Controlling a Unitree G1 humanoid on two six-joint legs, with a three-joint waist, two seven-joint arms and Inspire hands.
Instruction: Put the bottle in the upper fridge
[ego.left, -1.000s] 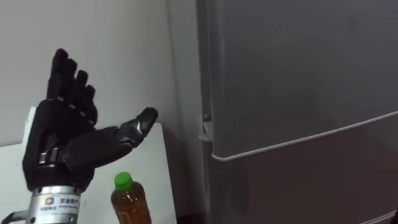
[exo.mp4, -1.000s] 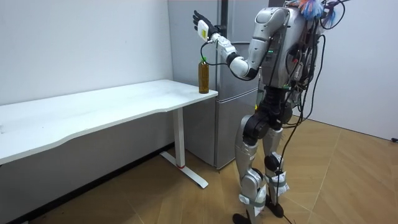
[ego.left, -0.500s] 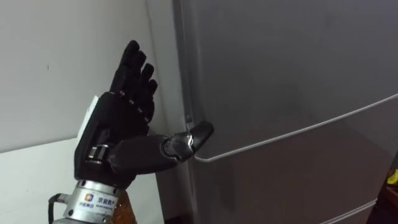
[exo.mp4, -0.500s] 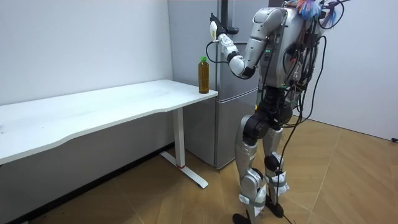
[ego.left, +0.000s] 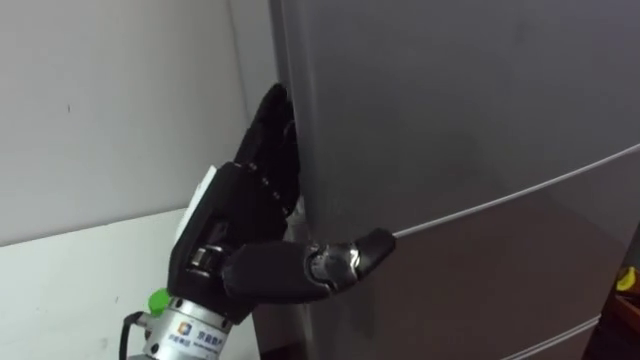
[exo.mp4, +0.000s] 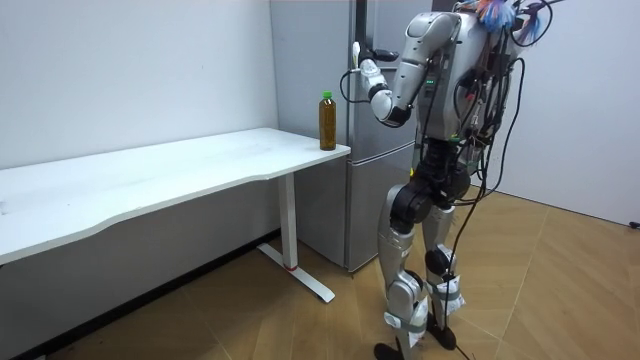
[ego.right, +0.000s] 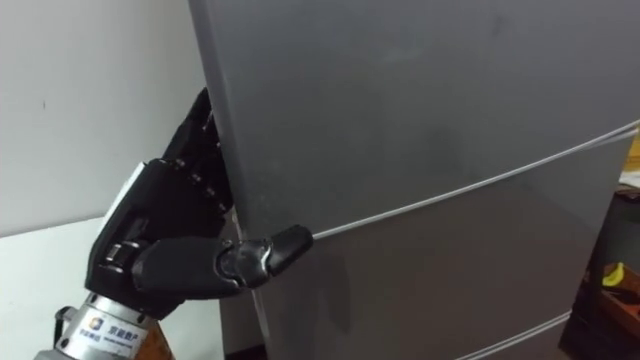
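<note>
The amber bottle (exo.mp4: 327, 120) with a green cap (ego.left: 157, 300) stands upright on the corner of the white table (exo.mp4: 180, 175), next to the fridge. In the eye views my left forearm hides most of it. The grey upper fridge door (ego.left: 450, 100) is closed. My left hand (ego.left: 240, 220) is raised against that door's left edge, fingers straight and laid along the side of the edge, thumb stretched across the door's front just above the seam. It holds nothing. In the room view I stand upright facing the fridge, left arm lifted.
The lower fridge door (ego.left: 480, 280) sits below the seam, closed too. A white wall (ego.left: 110, 110) runs behind the table. A small yellow object (ego.left: 628, 282) shows at the far right. Wooden floor (exo.mp4: 560, 280) lies open behind me.
My left hand has swung right, from above the bottle to the fridge door's left edge; the fingers now lie along the edge with the thumb over the front. The bottle stayed put.
</note>
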